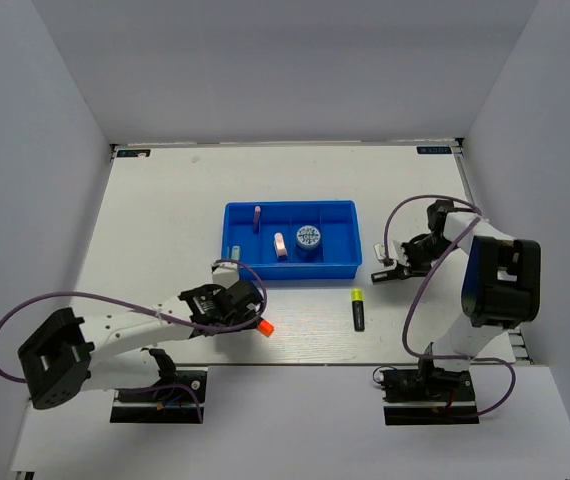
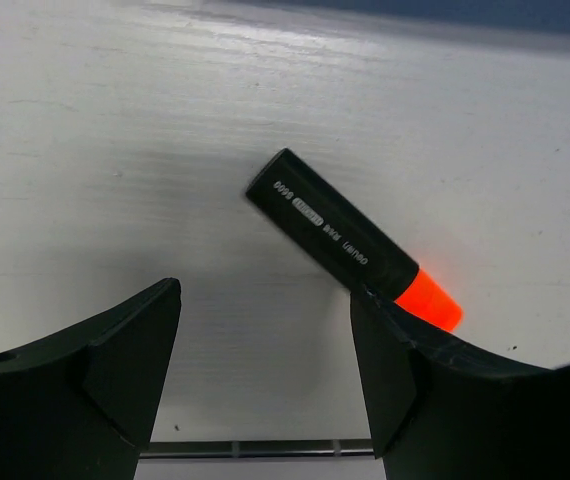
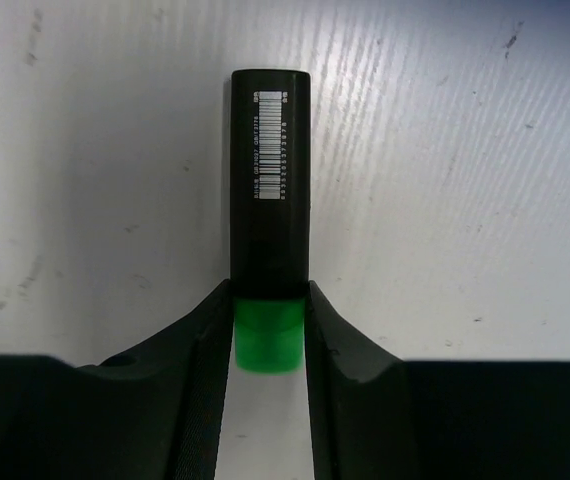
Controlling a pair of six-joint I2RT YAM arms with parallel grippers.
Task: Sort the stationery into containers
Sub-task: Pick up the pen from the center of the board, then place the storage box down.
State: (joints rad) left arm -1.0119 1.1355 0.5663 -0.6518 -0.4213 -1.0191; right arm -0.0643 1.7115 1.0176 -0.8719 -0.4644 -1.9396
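The green-capped marker carries a barcode label. My right gripper clamps it at the cap, just right of the blue tray. The tray holds two pink erasers and a disc. My left gripper hangs open over the orange-capped marker lying on the table; I cannot read its white print.

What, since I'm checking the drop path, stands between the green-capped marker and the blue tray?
Nothing visible. The right gripper, shut on the green-capped marker, hangs right of the blue tray, with no item between.
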